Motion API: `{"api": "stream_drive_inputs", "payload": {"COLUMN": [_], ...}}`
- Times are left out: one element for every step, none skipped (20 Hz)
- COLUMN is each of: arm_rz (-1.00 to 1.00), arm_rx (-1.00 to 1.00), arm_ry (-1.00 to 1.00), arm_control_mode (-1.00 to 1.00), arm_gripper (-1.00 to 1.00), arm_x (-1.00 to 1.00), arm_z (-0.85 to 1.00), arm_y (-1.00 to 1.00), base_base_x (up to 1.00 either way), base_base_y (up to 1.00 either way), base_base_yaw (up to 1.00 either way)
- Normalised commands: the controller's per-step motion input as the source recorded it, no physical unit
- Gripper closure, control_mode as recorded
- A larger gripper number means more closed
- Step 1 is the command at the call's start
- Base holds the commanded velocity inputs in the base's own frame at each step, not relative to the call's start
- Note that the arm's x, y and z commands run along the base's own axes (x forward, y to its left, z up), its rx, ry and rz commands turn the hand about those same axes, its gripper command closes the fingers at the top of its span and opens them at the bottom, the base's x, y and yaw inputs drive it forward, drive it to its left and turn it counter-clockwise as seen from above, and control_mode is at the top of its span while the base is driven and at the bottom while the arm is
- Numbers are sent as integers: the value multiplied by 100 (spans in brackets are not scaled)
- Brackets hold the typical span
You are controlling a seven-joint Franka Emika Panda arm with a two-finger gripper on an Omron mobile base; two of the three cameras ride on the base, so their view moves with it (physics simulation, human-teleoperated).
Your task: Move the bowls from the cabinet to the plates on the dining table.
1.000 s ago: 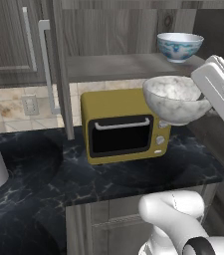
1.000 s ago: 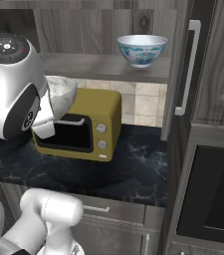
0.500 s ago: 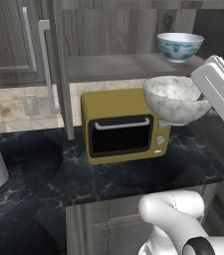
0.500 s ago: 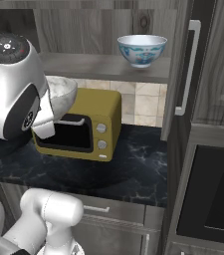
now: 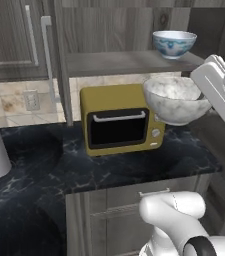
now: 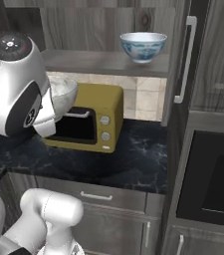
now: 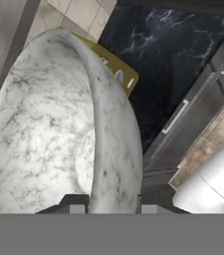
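Hand view: tool (image 7: 106, 209) pinching rim of marbled bowl (image 5: 175, 100), carried clear of cabinet shelf (image 5: 129, 62) above yellow oven (image 5: 119, 117); patterned bowl (image 5: 174, 43) out of view; keep level, swing out slowly toward dining table.

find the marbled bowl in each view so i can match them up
Left base view: marbled bowl right of centre, held in front of the yellow microwave.
Right base view: left of centre, only its rim peeks from behind the arm, beside the microwave.
Hand view: looms large on the left, the hand clamped on its rim.
Shared landmark: the microwave.
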Motion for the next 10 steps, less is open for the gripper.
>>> {"api": "stream_drive_inputs", "payload": {"arm_rz": [0,0,0,0,0,0,0,0,0,0], "arm_rx": [0,0,0,0,0,0,0,0,0,0], "arm_ry": [0,0,0,0,0,0,0,0,0,0], "arm_control_mode": [100,100,100,100,100,100,100,100,100,100], "arm_gripper": [100,100,100,100,100,100,100,100,100,100], "arm_x": [0,0,0,0,0,0,0,0,0,0], "arm_z": [0,0,0,0,0,0,0,0,0,0], "arm_y": [0,0,0,0,0,0,0,0,0,0], "base_base_x": [-100,-100,-100,-99,-95,-79,-74,-72,-70,-61], "base_base_y": [1,0,0,0,0,0,0,1,0,0], "base_base_yaw": [0,0,0,0,0,5,9,12,15,19]}}
